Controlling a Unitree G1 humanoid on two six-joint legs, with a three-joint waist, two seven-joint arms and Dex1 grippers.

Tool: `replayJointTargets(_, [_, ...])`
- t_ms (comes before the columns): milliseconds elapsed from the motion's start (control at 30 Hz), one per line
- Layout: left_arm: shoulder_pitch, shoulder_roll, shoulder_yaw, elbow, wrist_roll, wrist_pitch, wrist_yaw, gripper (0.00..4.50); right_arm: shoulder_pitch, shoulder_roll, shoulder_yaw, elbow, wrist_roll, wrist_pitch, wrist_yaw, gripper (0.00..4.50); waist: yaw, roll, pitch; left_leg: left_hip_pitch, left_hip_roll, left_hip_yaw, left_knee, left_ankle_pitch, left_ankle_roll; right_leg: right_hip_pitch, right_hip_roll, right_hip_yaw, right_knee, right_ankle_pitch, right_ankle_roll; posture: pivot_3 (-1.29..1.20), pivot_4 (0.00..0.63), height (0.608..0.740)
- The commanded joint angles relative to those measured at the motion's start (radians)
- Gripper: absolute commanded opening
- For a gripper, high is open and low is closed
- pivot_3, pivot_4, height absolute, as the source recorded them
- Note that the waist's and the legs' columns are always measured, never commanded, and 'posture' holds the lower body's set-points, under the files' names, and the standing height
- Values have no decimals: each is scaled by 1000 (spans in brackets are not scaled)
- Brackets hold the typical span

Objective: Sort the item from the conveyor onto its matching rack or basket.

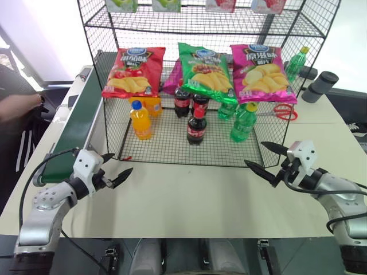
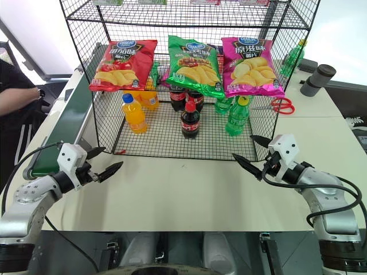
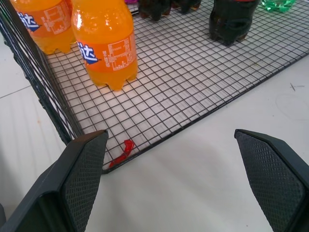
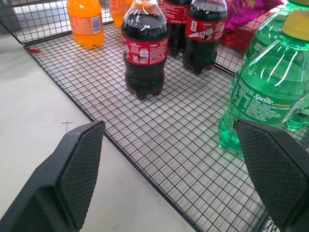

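Left eye view is showing our two grippers hanging over the near part of the table (image 1: 189,200), each with its fingers spread wide and nothing between them. We are keeping the left gripper (image 1: 116,171) at the near left, beside the near end of the conveyor (image 1: 74,134), and the right gripper (image 1: 265,158) at the near right, just in front of the rack's right corner.

Past the grippers, the rack (image 1: 195,150) is standing on the table with its grid floor facing us. We are seeing a small red scrap (image 3: 121,152) lying at its near left corner. On the floor an orange bottle (image 1: 140,120) is standing at the left, with another orange one just behind it. At the middle the cola bottle (image 1: 196,127) is standing upright, nearest to us, with two more cola bottles just behind it. To the right green bottles (image 1: 243,122) are standing.

Farther up, three chip bags are hanging across the rack's front: a red bag (image 1: 134,71), a green bag (image 1: 206,70) and a pink bag (image 1: 262,73).

Along the left the conveyor is running away from us, with a person's arm (image 1: 17,106) beyond its far side. Scissors (image 1: 281,112) are lying at the far right behind the rack.
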Motion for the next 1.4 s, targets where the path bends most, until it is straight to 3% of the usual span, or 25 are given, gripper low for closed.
replayJointTargets(33, [-11,-6,24,-28,-18,-6,14,4500,-21,11,3,2,-1,-26,4,4436,0,0,0,0,0,0,0,0,0,0,0,0,0,0,0,0,150,740])
replayJointTargets(700, [-15,-27,7,-4,-5,-68,12,4500,-22,29,30,-80,0,20,-40,4436,1,0,0,0,0,0,0,0,0,0,0,0,0,0,0,0,150,740])
replayJointTargets(1400, [-38,-51,0,42,7,-115,8,4500,-27,50,24,-36,-34,-17,-82,4436,1,0,0,0,0,0,0,0,0,0,1,0,1,0,0,0,150,740])
